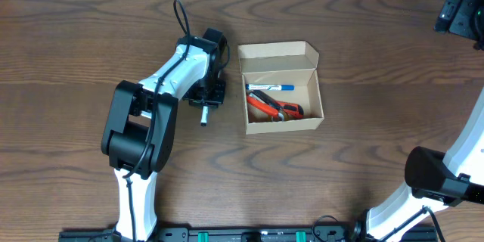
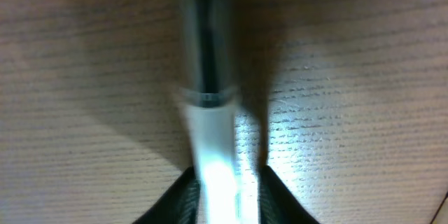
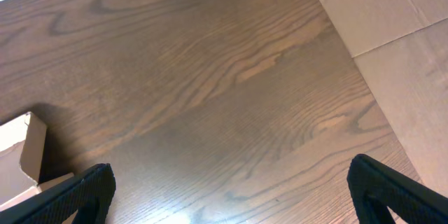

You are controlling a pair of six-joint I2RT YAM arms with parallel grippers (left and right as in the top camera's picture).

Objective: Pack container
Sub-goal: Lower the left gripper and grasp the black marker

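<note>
Nearest rises the left arm (image 1: 162,83), its left gripper (image 1: 205,103) closing around a pen (image 2: 210,133) close above the wooden table (image 1: 363,159). Just right of it sits the cardboard box (image 1: 283,127), lid flap back, holding a marker (image 1: 271,88) and a red-handled tool (image 1: 272,107). Far right, the right gripper (image 3: 231,196) gapes wide, holding nothing.

no readable text, labels or numbers anywhere, cardboard container (image 1: 281,88) plain and unmarked
</note>
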